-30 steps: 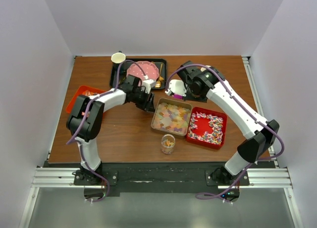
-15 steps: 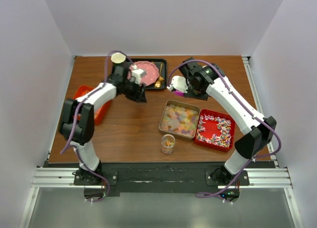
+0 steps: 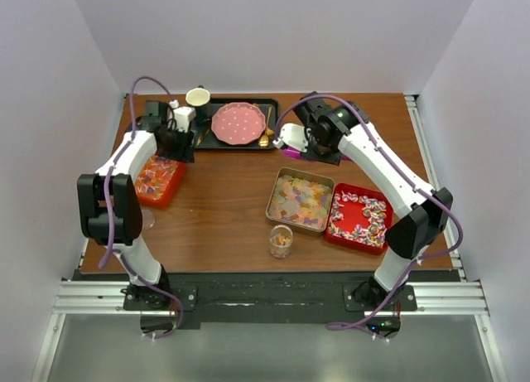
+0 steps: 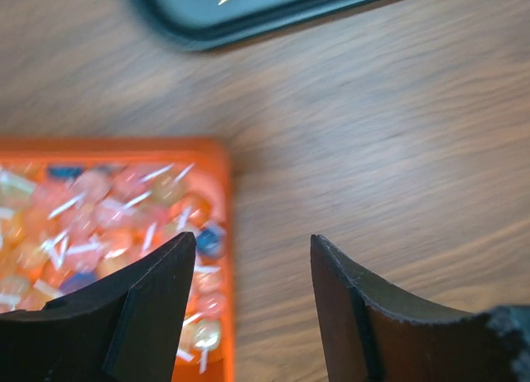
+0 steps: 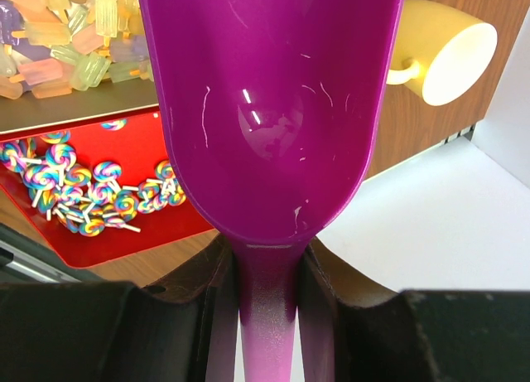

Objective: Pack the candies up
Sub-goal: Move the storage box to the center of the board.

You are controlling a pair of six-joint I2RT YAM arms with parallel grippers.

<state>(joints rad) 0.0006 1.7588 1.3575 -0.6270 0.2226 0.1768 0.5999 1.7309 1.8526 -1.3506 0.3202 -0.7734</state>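
Over the orange tray [image 4: 224, 200] at the table's [image 3: 224, 208] left, my left tool [image 4: 252, 249] has swung in open-jawed, poised for the tray's right rim; my right tool [image 5: 267, 262] grips the empty scoop [image 5: 265, 108].

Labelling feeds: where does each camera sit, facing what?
Top external: above, behind, looking down on the table; left arm, right arm show.
Left wrist: on that arm, facing down at the orange tray; open left end effector shows.
Right wrist: on that arm, facing along the purple scoop in the right end effector.
Shared: orange tray, top and left wrist.
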